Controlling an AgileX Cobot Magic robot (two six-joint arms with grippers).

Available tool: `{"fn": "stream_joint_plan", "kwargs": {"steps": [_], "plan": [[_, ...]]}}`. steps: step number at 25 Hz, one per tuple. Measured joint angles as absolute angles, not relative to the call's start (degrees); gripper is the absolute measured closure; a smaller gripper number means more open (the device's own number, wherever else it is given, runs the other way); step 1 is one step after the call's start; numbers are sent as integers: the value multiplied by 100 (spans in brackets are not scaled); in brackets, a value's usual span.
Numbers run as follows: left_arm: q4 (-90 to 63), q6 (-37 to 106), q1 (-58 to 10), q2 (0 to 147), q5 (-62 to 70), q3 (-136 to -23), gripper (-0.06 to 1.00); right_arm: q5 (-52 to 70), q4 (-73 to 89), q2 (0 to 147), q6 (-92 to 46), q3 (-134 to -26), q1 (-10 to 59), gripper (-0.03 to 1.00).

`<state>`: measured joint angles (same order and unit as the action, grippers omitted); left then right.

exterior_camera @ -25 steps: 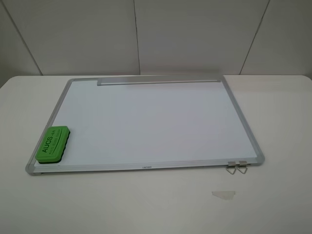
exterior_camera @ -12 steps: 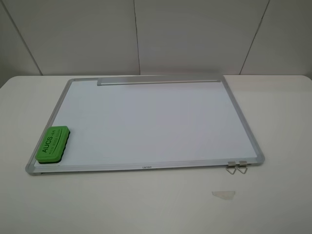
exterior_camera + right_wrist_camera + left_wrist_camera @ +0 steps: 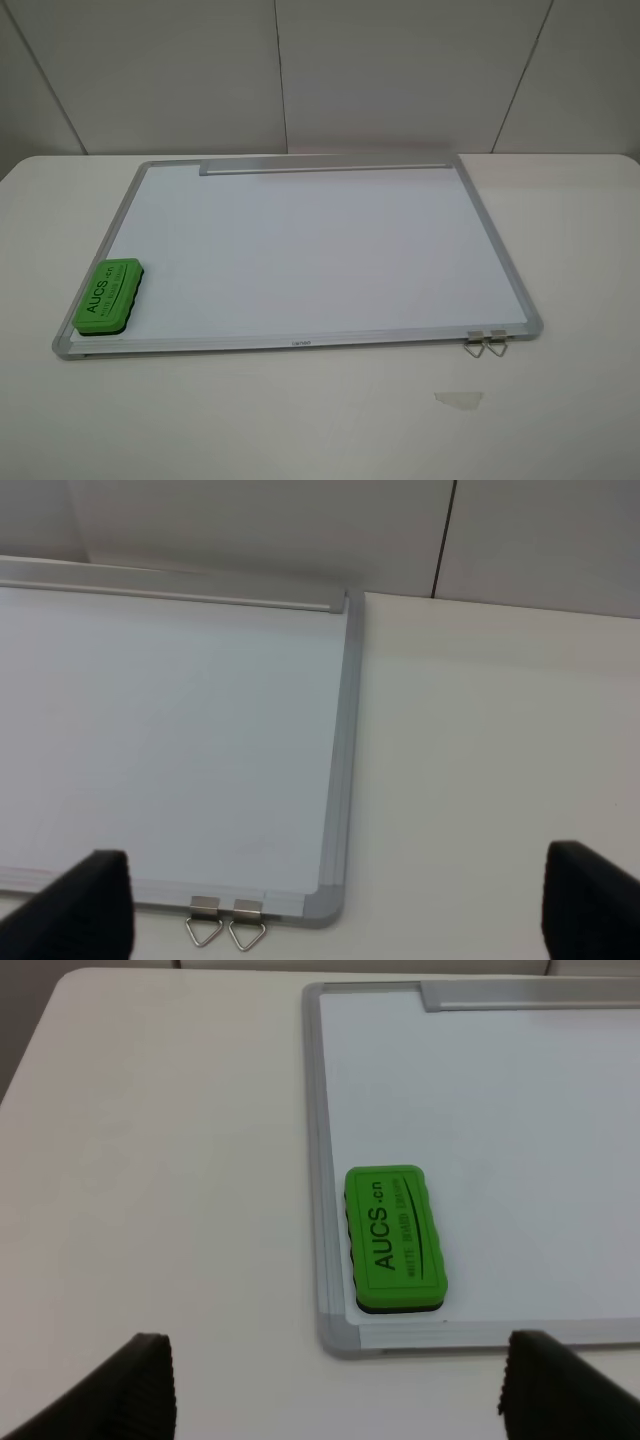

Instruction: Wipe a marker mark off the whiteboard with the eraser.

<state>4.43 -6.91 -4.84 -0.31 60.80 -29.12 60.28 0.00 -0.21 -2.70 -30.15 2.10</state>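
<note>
The white table (image 3: 300,420) spreads widest beneath me, and the whiteboard (image 3: 300,260) lies flat on it, its silver-grey frame running all round and its tray strip (image 3: 325,165) along the far long edge. The board's white face looks clean from the high camera and from both my wrists; I can make out no marker mark on it.

My left gripper (image 3: 335,1385) hangs above the table just off the board's near left corner, fingers (image 3: 140,1385) spread wide with nothing between them. My right gripper (image 3: 330,905) hangs over the near right corner, its dark fingers (image 3: 90,900) likewise wide apart and empty. Neither arm shows in the high view.

The eraser (image 3: 108,295), a bright green block lettered "AUCS.cn" in black, sits on the board in its near left corner, just inside the frame, long side running along the left edge. From my left wrist it lies ahead of my fingers (image 3: 393,1238), untouched.

Two metal clips (image 3: 485,343) hang from the near edge by the right corner. A small pale scrap (image 3: 458,399) lies on the table nearer the camera than the clips.
</note>
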Motion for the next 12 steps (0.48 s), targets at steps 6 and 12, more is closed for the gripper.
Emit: {"fn": "stream_joint_plan", "kwargs": {"steps": [6,12], "plan": [[443,-691,-460,-31,6080,-2912,26,6028,0,-21,-270,-3015,210,15],[443,-691,-460,-31,6080,-2912,26,6028,0,-21,-270,-3015,210,15]]}}
